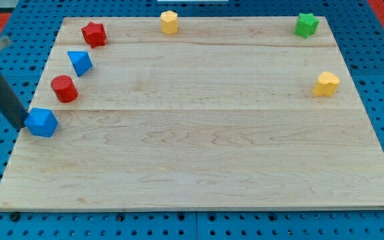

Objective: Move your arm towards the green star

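The robot has no claw, only a rod. Its tip point(24, 125) touches the blue block point(42, 123) at the table's point(199, 160) left edge. The green star point(306, 25) sits far off, top right.

My tip point(24, 125) seemingly touches the blue block point(42, 123), far from the green star point(306, 25).

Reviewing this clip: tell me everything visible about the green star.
The green star is a small, solid-looking bright green block with a star outline, lying flat on the wooden board near the corner at the view's top right. Nothing touches it. The yellow block lies below it; my tip is far off at the view's left.
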`<state>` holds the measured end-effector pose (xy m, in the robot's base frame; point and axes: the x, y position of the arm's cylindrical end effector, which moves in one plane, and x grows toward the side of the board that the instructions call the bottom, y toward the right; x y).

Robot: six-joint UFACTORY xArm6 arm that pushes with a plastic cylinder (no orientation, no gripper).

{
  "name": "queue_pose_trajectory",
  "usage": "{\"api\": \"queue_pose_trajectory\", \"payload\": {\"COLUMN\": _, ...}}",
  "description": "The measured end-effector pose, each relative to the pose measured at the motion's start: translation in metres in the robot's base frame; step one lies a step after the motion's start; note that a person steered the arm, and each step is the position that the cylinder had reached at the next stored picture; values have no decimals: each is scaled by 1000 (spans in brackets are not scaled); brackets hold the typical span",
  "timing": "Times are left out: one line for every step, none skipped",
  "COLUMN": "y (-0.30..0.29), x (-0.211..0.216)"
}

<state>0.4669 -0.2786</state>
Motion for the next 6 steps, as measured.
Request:
{"api": "queue_pose_trajectory", "payload": {"y": 24, "x": -2}}
{"api": "queue_pose_trajectory", "payload": {"y": 3, "x": 82}}
{"api": "queue_pose_trajectory", "payload": {"y": 83, "x": 102}}
{"api": "queue_pose_trajectory", "payload": {"y": 186, "x": 52}}
{"api": "queue_pose_trajectory", "payload": {"y": 265, "x": -57}}
{"api": "queue_pose_trajectory", "payload": {"y": 351, "x": -160}}
